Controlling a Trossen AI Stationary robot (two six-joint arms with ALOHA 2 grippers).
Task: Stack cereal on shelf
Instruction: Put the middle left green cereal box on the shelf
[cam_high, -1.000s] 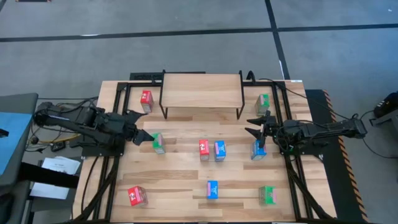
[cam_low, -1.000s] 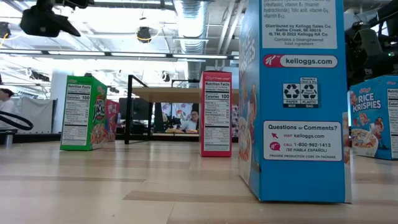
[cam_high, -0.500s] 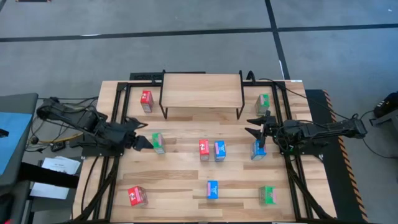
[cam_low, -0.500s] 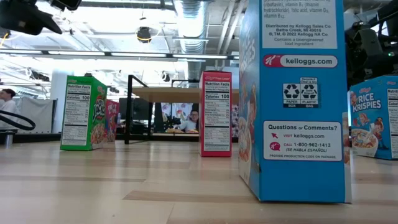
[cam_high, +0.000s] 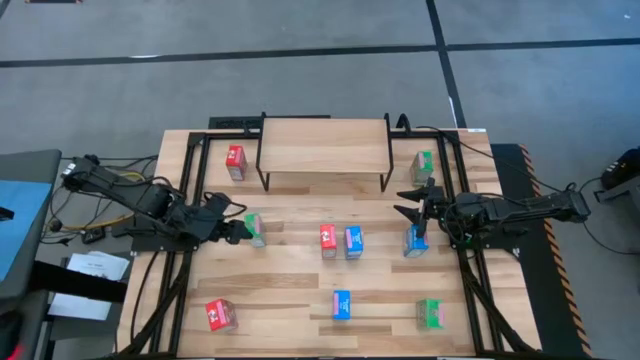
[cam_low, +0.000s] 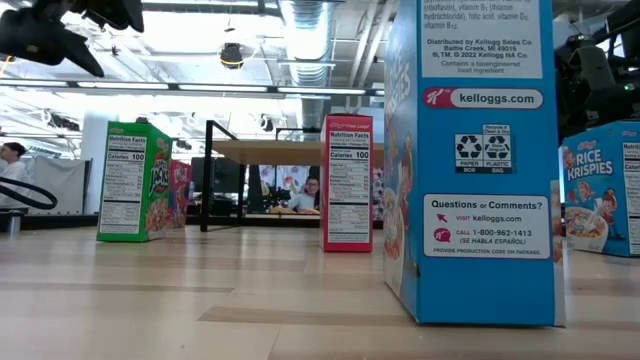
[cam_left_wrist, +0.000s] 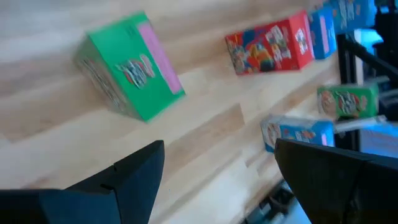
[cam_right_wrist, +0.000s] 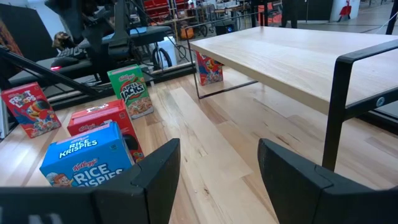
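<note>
- The shelf (cam_high: 325, 146) stands at the far edge of the table (cam_high: 290, 290), centred, and its light wooden top carries no box.
- Nine cereal boxes stand spread over the tabletop, none on the shelf.
- A red box (cam_high: 235, 161) stands just off the shelf's left leg, and a green box (cam_high: 423, 164) just off its right side.
- In mid-table a red box (cam_high: 328, 240) and a blue box (cam_high: 353, 241) stand side by side, touching or nearly so.
- Along the near edge stand a red box (cam_high: 219, 315) at the left, a blue box (cam_high: 342, 305) in the middle and a green box (cam_high: 429, 314) at the right.
- The left gripper (cam_high: 232, 229) reaches in high from the left, near a green box (cam_high: 255, 229) but clear of it.
- In the left wrist view its fingers (cam_left_wrist: 134, 174) are spread wide, the green box (cam_left_wrist: 127, 65) ahead of them and nothing between them.
- The right gripper (cam_high: 412, 201) hangs at the right side, between the shelf's right leg and a blue box (cam_high: 415, 240) that is just beside it.
- Its fingers (cam_right_wrist: 155, 171) are apart too, with bare tabletop between them and the shelf ahead.
- In the low view the near blue box (cam_low: 472, 160) fills the foreground, with a red box (cam_low: 347, 182) and a green box (cam_low: 133, 181) farther back.
- A person (cam_low: 12, 165) shows in the room beyond the table.
</note>
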